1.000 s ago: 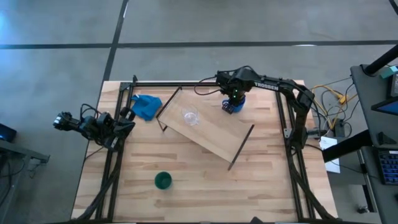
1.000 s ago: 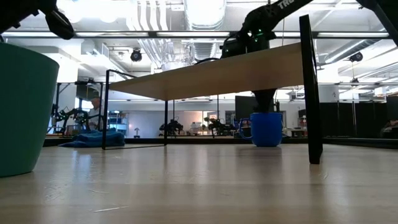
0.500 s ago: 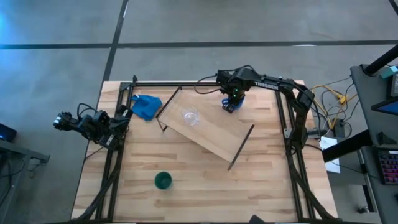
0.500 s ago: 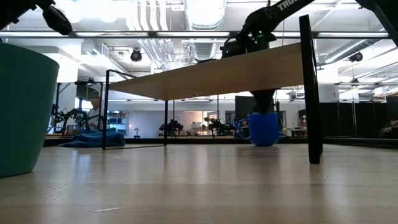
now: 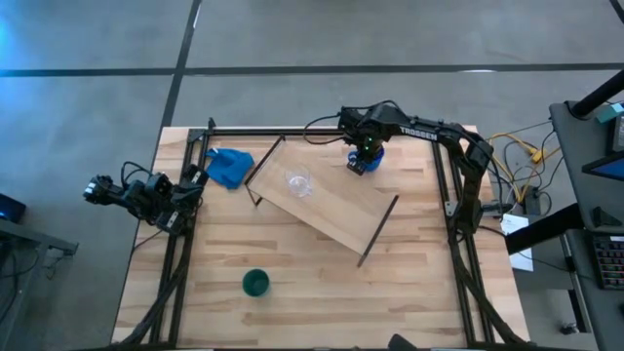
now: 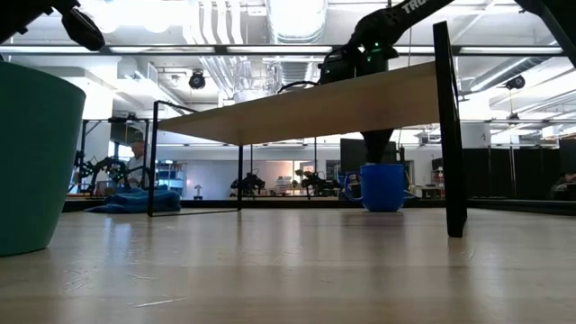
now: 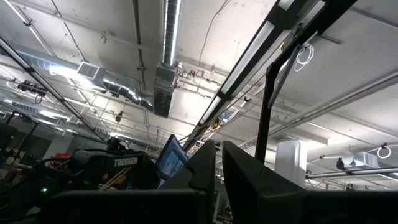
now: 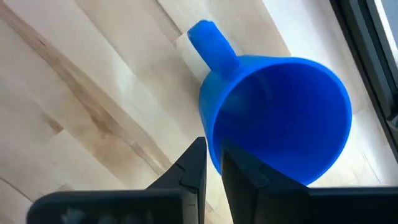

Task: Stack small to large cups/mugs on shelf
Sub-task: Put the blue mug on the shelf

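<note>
The bright blue mug (image 8: 280, 112) is at the table's far side, beyond the shelf's far edge; it also shows in the high view (image 5: 364, 162) and the low view (image 6: 382, 186). My right gripper (image 8: 214, 165) is shut on it from above. The tiny clear glass cup (image 5: 297, 182) stands on the light-wood shelf (image 5: 327, 205), which stands slantwise mid-table on its dark rod frames. The dark green cup (image 5: 255, 283) stands on the table near the front edge, and looms at the left of the low view (image 6: 31, 157). My left gripper (image 7: 219, 171) is shut and empty at the table's left edge, pointing up. My right gripper pinches the mug's rim wall (image 8: 214, 146) near the handle (image 8: 211, 40), one finger (image 8: 242, 174) inside the mug and one finger (image 8: 193, 165) outside. The fingers come from above, pointing down. The mug sits a little tilted; whether its base is clear of the table I cannot tell.
A crumpled blue cloth (image 5: 229, 166) lies at the far left by the shelf's left frame. Dark frame rails run along the table's left, right and far edges (image 5: 312, 130). Bare tabletop lies between the shelf and the green cup.
My right gripper has barely moved the blue mug, still shut on its rim.
</note>
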Controlling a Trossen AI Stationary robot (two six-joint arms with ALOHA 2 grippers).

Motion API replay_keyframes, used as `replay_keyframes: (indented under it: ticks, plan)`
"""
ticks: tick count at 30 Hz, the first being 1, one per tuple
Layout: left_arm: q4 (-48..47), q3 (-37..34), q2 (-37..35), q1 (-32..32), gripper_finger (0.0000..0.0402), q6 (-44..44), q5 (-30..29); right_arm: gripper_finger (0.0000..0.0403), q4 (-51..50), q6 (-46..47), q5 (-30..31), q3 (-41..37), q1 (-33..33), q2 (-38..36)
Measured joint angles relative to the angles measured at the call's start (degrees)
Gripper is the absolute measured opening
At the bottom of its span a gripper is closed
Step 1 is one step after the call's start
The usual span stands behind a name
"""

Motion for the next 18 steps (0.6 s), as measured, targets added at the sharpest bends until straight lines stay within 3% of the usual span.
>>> replay_keyframes:
  ticks: [18]
  plan:
    - [0.0,0.0,0.0,0.0,0.0015,0.0,0.0,0.0038,3.6,-1.5,0.0,-3.5,-0.4,0.1]
